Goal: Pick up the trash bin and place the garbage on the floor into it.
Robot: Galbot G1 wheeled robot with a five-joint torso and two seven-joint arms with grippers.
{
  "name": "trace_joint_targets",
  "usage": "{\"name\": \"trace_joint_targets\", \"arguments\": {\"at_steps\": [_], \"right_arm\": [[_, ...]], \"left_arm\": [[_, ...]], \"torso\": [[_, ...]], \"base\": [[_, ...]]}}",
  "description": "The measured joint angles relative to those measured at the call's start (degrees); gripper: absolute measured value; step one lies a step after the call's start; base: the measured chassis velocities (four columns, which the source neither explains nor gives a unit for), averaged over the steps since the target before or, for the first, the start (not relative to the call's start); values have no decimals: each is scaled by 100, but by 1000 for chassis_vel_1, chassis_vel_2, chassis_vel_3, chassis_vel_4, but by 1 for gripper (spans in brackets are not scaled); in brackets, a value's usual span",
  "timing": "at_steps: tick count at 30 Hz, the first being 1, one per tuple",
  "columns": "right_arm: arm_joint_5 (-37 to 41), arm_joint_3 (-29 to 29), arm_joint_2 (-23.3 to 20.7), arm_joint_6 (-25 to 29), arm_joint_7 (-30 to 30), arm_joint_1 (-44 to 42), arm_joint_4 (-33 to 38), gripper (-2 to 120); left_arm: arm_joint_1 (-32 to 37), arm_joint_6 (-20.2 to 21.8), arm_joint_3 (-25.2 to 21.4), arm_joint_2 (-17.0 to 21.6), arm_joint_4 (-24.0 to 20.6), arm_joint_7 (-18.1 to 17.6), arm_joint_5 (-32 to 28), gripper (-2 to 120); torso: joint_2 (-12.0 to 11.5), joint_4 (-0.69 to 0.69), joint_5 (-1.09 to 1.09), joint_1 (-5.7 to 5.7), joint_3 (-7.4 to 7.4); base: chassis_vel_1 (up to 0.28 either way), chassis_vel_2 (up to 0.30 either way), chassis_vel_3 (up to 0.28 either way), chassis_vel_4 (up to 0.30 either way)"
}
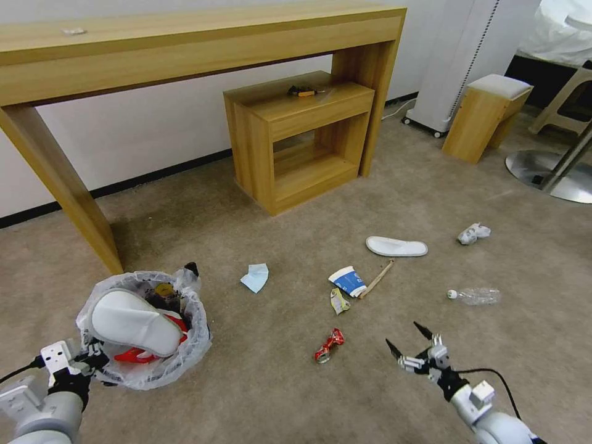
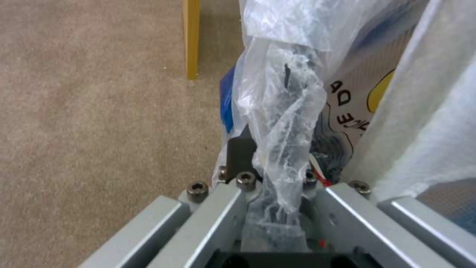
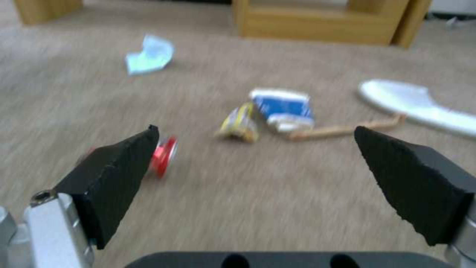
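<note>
The trash bin (image 1: 185,333), lined with a crinkly bag (image 2: 282,123), is at lower left over the floor (image 1: 259,382). A white slipper (image 1: 132,324) and a red wrapper (image 1: 132,356) lie in it. My left gripper (image 1: 92,359) is shut on its bag at the rim. My right gripper (image 1: 408,340) hangs open just right of a crushed red can (image 1: 328,345) (image 3: 166,156). Beyond it lie a paper cup (image 1: 348,280), yellow wrapper (image 1: 338,301), wooden stick (image 1: 377,279), second slipper (image 1: 396,246), pale tissue (image 1: 255,277), clear bottle (image 1: 475,296) and white wad (image 1: 473,233).
A long wooden desk (image 1: 185,43) stands along the wall, with one leg (image 1: 68,185) just behind the bin. Under it sits a small wooden side table (image 1: 302,135). A wooden stool (image 1: 487,114) and a round metal base (image 1: 549,172) are at far right.
</note>
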Motion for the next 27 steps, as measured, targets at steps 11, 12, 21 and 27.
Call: {"name": "trace_joint_targets", "arguments": {"at_steps": [11, 12, 21, 27], "right_arm": [[-137, -266, 62, 27, 45, -238, 2, 100], [-141, -319, 106, 20, 48, -221, 2, 100], [-156, -782, 294, -12, 19, 181, -212, 100], [25, -1168, 502, -73, 16, 535, -352, 100]], "left_arm": [[-13, -48, 45, -40, 32, 24, 52, 0], [-11, -57, 50, -47, 32, 25, 69, 0], [63, -69, 55, -111, -60, 37, 93, 0], [96, -71, 64, -194, -99, 46, 122, 0]], "torso": [[0, 0, -1, 0, 0], [0, 1, -1, 0, 0], [0, 1, -1, 0, 0], [0, 2, 0, 0, 0]], "base": [[0, 0, 0, 0], [0, 0, 0, 0], [0, 0, 0, 0], [0, 0, 0, 0]]}}
